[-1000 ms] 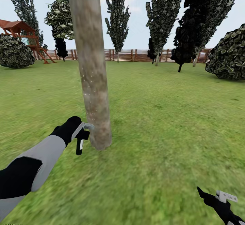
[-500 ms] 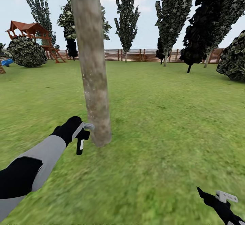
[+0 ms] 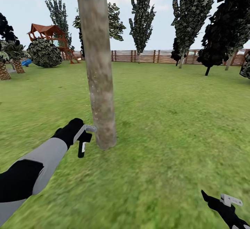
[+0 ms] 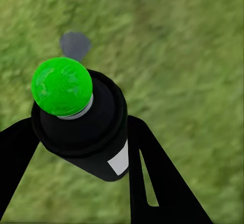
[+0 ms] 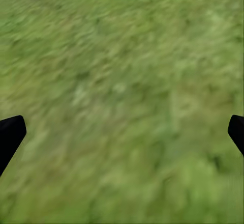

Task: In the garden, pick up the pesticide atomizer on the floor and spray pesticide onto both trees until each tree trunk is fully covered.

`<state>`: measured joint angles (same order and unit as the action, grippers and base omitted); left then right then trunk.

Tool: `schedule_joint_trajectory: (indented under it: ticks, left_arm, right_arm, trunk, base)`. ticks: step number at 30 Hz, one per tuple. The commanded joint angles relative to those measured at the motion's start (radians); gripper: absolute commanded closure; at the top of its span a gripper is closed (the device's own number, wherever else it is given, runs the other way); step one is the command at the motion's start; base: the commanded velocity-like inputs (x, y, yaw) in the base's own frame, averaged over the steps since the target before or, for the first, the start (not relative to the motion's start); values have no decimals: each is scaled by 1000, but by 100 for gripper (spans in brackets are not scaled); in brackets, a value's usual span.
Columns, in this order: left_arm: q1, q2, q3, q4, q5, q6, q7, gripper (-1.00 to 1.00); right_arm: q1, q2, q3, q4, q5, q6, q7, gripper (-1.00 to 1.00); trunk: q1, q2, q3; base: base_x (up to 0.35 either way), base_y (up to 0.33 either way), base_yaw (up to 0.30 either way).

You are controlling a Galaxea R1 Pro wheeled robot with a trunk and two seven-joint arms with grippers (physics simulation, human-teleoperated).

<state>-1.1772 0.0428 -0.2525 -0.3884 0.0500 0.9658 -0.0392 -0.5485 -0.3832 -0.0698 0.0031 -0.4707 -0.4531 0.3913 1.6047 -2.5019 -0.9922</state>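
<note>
The left claw (image 3: 84, 139) is clenched around the sprayer (image 4: 84, 124), a small black cylinder with a white label patch and a round glossy green cap (image 4: 61, 85). In the head view the sprayer (image 3: 82, 148) hangs downward from the claw, just beside the base of the tree trunk (image 3: 99, 66). The trunk is a thick, straight column of rough mottled grey-brown bark, and it rises from short, bright green grass (image 3: 173, 118). I cannot tell if the sprayer touches the bark. The right claw (image 3: 227, 204) hovers low over the grass, well apart from the trunk; its two black fingers (image 5: 10, 135) stand wide apart and hold nothing. Far behind, a brown fence (image 3: 149, 56) of horizontal wooden slats runs below tall dark narrow trees (image 3: 141, 17).
</note>
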Motion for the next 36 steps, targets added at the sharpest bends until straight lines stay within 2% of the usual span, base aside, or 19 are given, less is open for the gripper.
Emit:
schedule_joint_trajectory:
  ticks: [1, 6, 7, 15, 22, 28, 36]
  left_arm:
    - [-1, 1, -9, -1, 4, 4, -2, 100]
    - [-1, -1, -10, -1, 4, 4, -2, 100]
    - [-1, -9, -9, -1, 4, 4, -2, 100]
    - [-1, -21, -10, -1, 4, 4, -2, 100]
    - [-1, -21, -9, -1, 5, 4, -1, 100]
    - [-1, -21, -9, -1, 5, 4, -1, 100]
    - [-1, -21, -9, 23, 5, 4, -1, 100]
  right_arm:
    - [-1, 0, -7, 1, -3, -1, 9, -100]
    - [-1, 0, -7, 1, -3, -1, 9, -100]
    - [-1, 0, -7, 1, -3, -1, 9, -100]
    - [-1, 0, -7, 1, -3, -1, 9, -100]
    - [-1, 0, -7, 1, -3, -1, 9, -100]
    - [-1, 0, -7, 1, -3, -1, 9, -100]
    - [-1, 0, -7, 2, -3, -1, 9, -100]
  trunk:
    - [0, 0, -1]
    - [0, 0, -1]
    - [0, 0, -1]
    - [0, 0, -1]
    - [0, 0, -1]
    - [0, 0, -1]
    - [0, 0, -1]
  base:
    - [14, -13, 58]
    - [93, -132, 14]
    - [145, -259, 139]
    - [51, -288, 235]
    - [-25, -303, 218]
    - [-1, -307, 13]
    - [15, -291, -119]
